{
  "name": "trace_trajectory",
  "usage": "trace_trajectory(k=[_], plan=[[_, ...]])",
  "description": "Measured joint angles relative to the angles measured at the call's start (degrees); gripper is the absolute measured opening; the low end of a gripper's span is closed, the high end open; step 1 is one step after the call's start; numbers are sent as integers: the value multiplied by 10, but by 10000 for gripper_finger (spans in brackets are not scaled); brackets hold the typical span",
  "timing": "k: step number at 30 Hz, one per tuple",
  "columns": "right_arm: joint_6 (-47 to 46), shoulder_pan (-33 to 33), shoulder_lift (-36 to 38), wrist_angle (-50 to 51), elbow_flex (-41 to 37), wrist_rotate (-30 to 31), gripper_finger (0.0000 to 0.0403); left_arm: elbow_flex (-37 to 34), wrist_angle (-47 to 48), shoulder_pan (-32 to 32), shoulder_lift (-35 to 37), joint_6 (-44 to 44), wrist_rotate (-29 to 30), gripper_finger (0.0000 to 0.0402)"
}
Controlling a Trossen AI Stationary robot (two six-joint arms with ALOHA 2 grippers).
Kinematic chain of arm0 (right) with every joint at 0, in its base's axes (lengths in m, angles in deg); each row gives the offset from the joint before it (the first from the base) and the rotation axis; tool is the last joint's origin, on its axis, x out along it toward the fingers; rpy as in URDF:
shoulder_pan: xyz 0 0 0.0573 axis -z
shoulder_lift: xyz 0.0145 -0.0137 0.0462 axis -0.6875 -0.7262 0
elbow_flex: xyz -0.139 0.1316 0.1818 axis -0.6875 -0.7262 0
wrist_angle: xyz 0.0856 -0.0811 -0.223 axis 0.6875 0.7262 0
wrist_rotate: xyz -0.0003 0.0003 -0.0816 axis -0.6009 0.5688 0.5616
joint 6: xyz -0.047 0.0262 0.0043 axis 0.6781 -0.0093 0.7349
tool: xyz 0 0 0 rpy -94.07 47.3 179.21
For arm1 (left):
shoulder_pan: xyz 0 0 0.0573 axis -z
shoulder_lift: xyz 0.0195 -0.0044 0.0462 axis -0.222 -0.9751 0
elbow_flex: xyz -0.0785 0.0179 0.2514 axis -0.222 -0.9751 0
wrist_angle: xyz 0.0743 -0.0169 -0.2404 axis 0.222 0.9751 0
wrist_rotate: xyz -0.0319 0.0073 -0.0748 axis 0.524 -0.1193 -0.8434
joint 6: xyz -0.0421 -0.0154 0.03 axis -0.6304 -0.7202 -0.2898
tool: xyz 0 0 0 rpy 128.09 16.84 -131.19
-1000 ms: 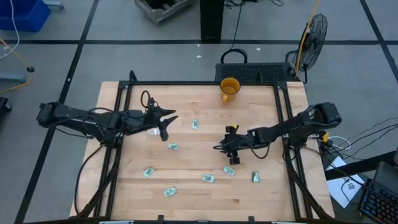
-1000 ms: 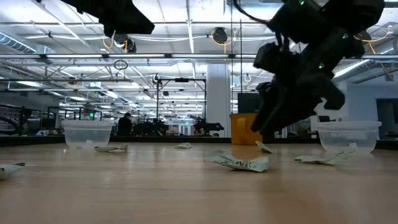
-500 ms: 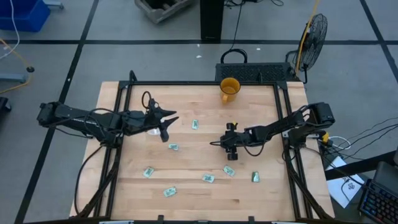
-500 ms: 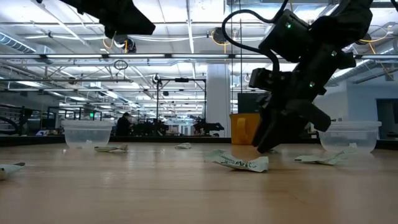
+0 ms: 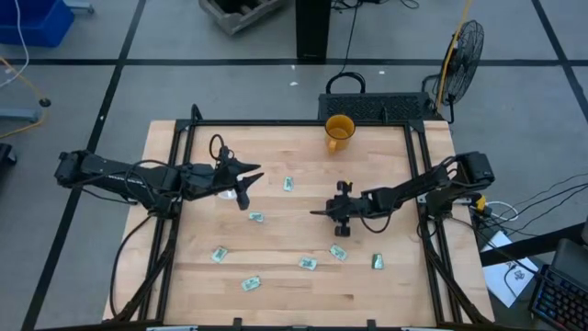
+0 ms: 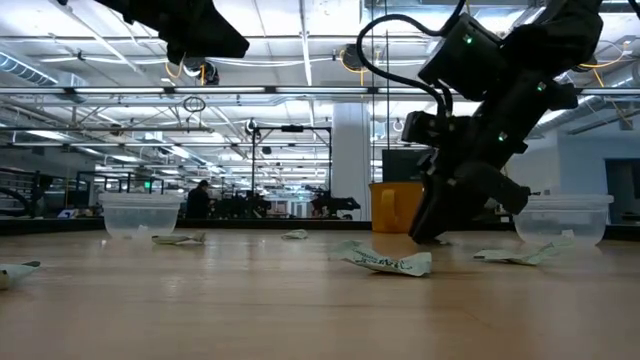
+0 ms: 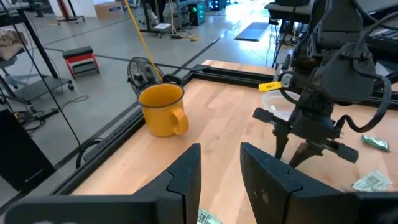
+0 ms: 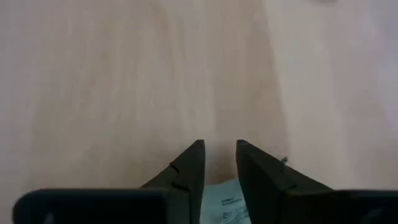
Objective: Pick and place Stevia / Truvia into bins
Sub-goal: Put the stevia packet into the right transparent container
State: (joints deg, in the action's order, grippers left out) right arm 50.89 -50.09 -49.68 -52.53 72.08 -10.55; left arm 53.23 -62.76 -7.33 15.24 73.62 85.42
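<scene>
Pick step: the right gripper (image 5: pixel 341 217), fingers narrowly parted around a Stevia packet (image 8: pixel 225 204) lying on the table (image 5: pixel 294 276), appears poised to pinch, lift and carry it to a clear bin (image 6: pixel 562 218) nearby; the left gripper (image 5: pixel 241 184), slightly parted and empty, waits over its side.
</scene>
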Motion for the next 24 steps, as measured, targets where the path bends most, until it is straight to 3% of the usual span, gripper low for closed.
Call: trace_trajectory(k=[4, 10, 17, 24], plan=[[9, -13, 32, -7, 0, 27, 87, 0, 0, 0, 0, 0, 0, 118], [-36, -37, 78, 25, 0, 31, 132, 0, 0, 0, 0, 0, 0, 118], [-57, -55, 69, 41, -27, 90, 176, 0, 0, 0, 0, 0, -1, 118], [-82, -53, 69, 8, -72, 131, 182, 0, 7, 0, 0, 2, -1, 118]])
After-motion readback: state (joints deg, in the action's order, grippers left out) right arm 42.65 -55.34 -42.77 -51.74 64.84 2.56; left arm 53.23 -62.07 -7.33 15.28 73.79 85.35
